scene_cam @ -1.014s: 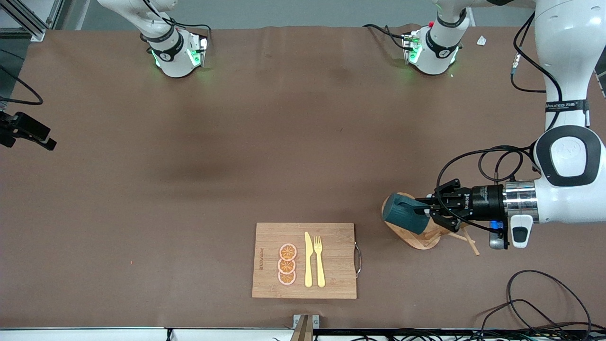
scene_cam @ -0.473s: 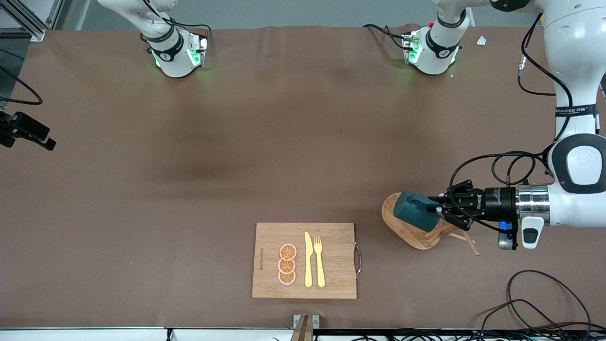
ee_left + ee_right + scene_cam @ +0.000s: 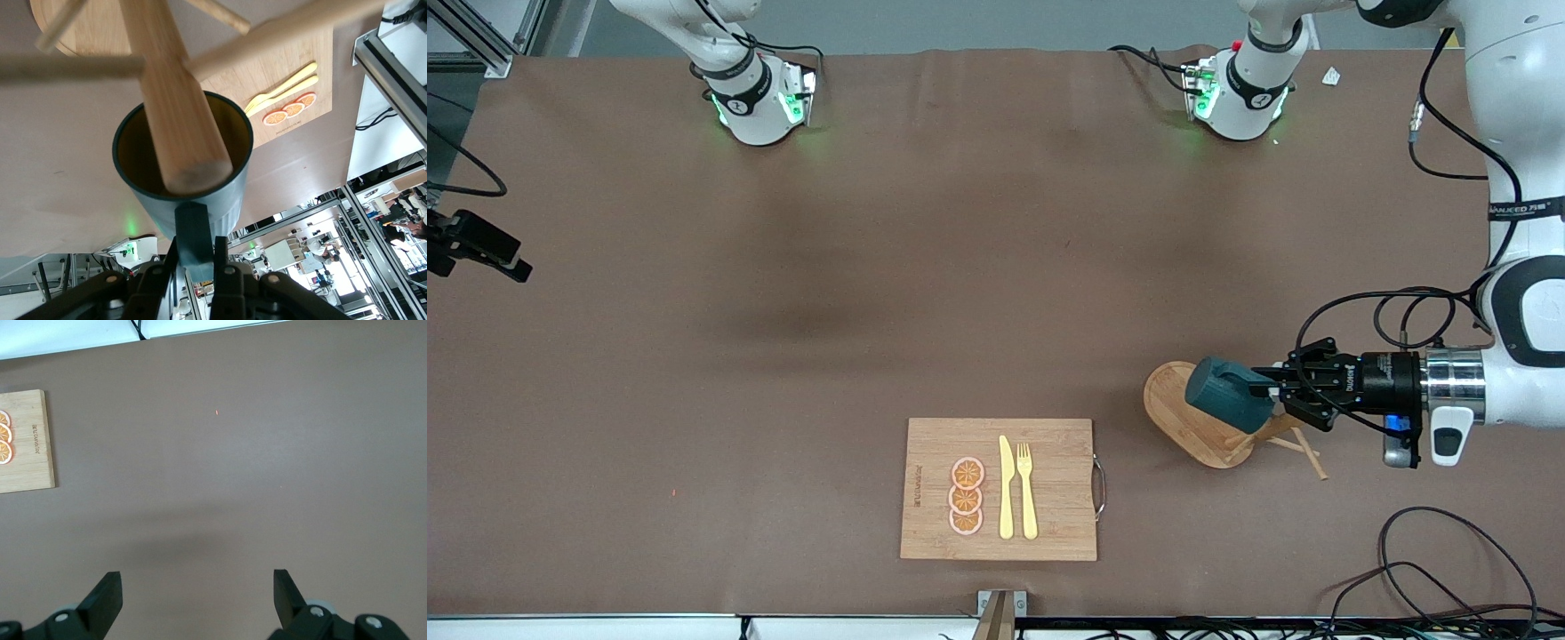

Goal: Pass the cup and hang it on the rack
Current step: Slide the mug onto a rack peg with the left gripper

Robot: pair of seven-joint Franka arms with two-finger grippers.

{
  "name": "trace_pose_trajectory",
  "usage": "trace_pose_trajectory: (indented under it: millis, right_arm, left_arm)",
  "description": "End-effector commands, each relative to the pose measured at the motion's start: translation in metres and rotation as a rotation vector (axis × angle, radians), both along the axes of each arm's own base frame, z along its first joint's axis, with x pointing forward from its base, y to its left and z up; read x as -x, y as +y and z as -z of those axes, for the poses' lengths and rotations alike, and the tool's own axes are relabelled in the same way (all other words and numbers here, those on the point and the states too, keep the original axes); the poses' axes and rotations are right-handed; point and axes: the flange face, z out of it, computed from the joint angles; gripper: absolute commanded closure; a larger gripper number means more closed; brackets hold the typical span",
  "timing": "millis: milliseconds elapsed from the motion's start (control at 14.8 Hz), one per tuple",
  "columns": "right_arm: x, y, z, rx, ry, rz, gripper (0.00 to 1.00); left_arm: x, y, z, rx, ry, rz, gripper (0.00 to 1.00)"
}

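Observation:
The dark teal cup (image 3: 1225, 397) hangs on its side in the air over the light wooden rack (image 3: 1193, 428). My left gripper (image 3: 1264, 384) is shut on the cup's handle. In the left wrist view the fingers (image 3: 221, 257) pinch the handle, and the cup (image 3: 223, 200) shows its brownish inside. The rack's post (image 3: 170, 100) crosses in front of the cup's mouth, with pegs (image 3: 73, 65) branching off it. I cannot tell whether the post or a peg touches the cup. My right gripper (image 3: 197, 587) is open and empty above bare table.
A bamboo cutting board (image 3: 925, 489) with orange slices (image 3: 966, 497), a yellow knife and a fork (image 3: 1026, 492) lies near the table's front edge. Rack pegs (image 3: 1305, 449) stick out toward the left arm's end. Loose cables (image 3: 1449, 569) lie at the front corner there.
My left gripper has carried the cup steadily toward the left arm's end of the table, across the rack. More of the rack's base now shows. The right arm has not moved.

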Motion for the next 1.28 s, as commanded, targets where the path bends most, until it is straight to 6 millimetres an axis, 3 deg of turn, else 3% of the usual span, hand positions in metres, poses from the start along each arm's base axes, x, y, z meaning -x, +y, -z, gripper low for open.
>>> trace_pose_trajectory:
  millis: [0,676,1216]
  right_arm:
    - [-0.001,-0.003,-0.003,0.006,0.001,0.006,0.00]
    - [-0.001,-0.003,-0.004,0.007,0.000,0.004,0.00]
    - [-0.001,-0.003,-0.004,0.005,0.000,0.004,0.00]
  left_arm:
    - [-0.001,0.011,0.004,0.035,0.003,-0.007,0.99]
    - [-0.003,0.015,0.024,0.041,0.028,-0.012,0.92]
    - [-0.005,0.027,0.022,0.057,0.023,-0.042,0.91]
